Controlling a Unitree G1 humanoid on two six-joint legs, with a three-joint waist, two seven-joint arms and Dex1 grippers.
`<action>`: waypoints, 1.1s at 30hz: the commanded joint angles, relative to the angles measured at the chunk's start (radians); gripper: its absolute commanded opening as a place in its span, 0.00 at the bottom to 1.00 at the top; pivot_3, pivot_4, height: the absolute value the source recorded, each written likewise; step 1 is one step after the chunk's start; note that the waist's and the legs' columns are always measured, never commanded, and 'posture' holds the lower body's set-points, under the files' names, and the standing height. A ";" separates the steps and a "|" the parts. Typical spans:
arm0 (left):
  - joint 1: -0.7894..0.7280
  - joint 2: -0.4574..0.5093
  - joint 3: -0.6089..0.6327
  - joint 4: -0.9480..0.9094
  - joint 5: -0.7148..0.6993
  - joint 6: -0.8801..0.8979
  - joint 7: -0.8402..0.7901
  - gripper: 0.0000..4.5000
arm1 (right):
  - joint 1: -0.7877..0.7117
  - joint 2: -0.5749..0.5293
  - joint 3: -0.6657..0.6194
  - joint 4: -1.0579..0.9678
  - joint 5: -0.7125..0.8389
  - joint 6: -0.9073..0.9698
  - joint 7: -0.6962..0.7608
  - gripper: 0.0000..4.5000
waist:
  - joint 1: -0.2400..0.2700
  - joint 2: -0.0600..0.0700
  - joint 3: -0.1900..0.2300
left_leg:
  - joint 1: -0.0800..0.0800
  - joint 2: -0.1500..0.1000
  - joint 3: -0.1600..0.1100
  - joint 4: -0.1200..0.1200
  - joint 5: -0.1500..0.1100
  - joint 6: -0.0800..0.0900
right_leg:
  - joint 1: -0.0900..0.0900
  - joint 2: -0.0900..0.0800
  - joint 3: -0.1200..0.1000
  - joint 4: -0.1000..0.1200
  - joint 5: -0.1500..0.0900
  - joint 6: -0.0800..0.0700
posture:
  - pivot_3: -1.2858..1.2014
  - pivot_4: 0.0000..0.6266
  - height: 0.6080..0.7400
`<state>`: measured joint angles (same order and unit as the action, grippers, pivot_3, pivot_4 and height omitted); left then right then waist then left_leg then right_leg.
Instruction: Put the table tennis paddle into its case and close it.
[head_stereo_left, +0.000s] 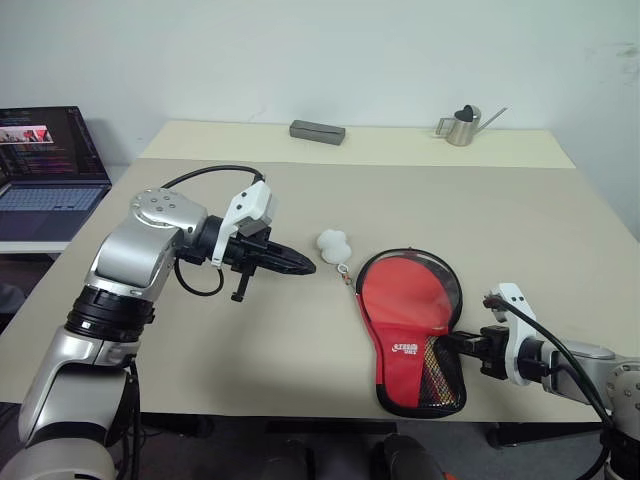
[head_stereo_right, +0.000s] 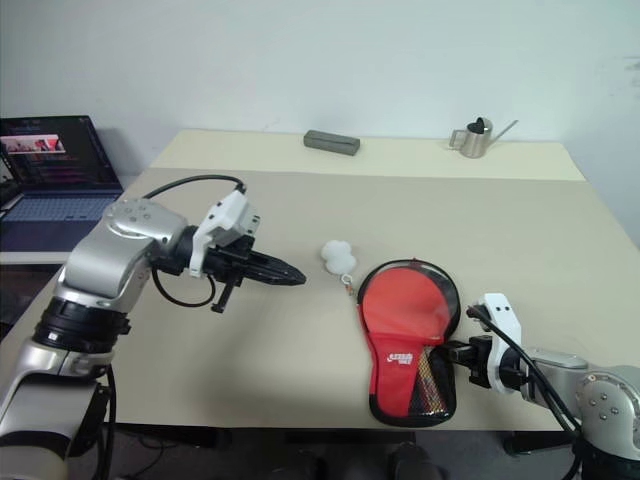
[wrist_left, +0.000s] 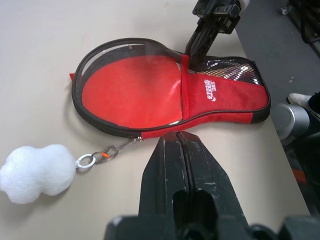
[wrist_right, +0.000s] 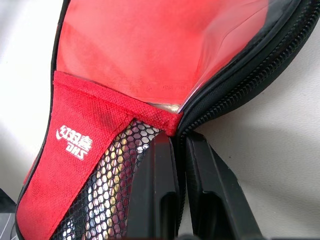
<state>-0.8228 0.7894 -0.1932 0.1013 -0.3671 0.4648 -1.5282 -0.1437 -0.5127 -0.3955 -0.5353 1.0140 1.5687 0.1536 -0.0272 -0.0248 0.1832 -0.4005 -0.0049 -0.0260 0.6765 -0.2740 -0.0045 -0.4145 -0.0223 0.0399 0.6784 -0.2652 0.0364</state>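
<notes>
A: What is the biggest thing here?

B: The big flat beige table. Near its front edge, on the robot's right side, lies the case, a soft paddle-shaped pouch, red with a black zip rim.

A: Which way does the case point?

B: Its long way runs from the far side of the table toward the front edge. The round end is farther away. The narrow end, with the black mesh pocket and the small white logo, is at the front edge.

A: What is inside it?

B: The table tennis paddle, a round bat with a red rubber face. Its red face shows through the clear front of the round end. Its handle is hidden under the red cloth and mesh.

A: Is the case closed?

B: I cannot tell for sure. The zip pull sits on the rim on the robot's left side. A short cord with a ring goes from there to a fluffy white pom-pom lying on the table just beside the case.

A: What are the arms doing?

B: The left gripper is pinched together with nothing in it. It hangs over the table, pointing toward the pom-pom. The right gripper comes in low from the right and pinches the case's zip rim beside the mesh, its fingers nearly together.

A: Anything else?

B: A dark grey block and a small metal watering can sit at the far side. An open laptop sits off to the left.
</notes>
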 joint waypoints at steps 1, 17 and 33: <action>-0.029 0.004 -0.004 -0.007 0.001 -0.012 -0.034 0.00 | 0.027 -0.017 0.009 0.004 0.052 0.046 -0.020 0.00 | 0.000 0.000 0.000 | 0.000 0.000 0.000 0.000 0.000 0.000 | 0.000 0.000 0.000 0.000 0.000 0.000 | 0.52 0.24 1.00; -0.027 0.007 -0.002 -0.009 -0.006 -0.015 -0.044 0.00 | -0.068 0.092 -0.061 0.074 0.118 0.046 -0.160 0.31 | -0.007 -0.001 0.000 | 0.001 0.001 0.001 0.000 0.000 0.000 | 0.000 0.001 0.001 0.001 0.000 0.000 | 0.52 0.24 1.00; -0.020 0.006 0.002 -0.016 -0.011 -0.014 -0.038 0.00 | -0.012 -0.156 -0.168 0.174 0.441 0.012 -0.185 0.99 | -0.005 0.000 0.000 | 0.001 0.001 0.001 0.000 0.000 0.000 | 0.000 0.001 0.001 0.001 0.000 0.000 | 0.52 0.24 1.00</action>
<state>-0.8297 0.7893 -0.1934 0.1092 -0.3705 0.4528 -1.5358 -0.1566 -0.6406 -0.5654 -0.3405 1.4148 1.6007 -0.0786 -0.0322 -0.0252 0.1830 -0.3994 -0.0043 -0.0247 0.6768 -0.2741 -0.0042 -0.4141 -0.0216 0.0410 0.6795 -0.2651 0.0361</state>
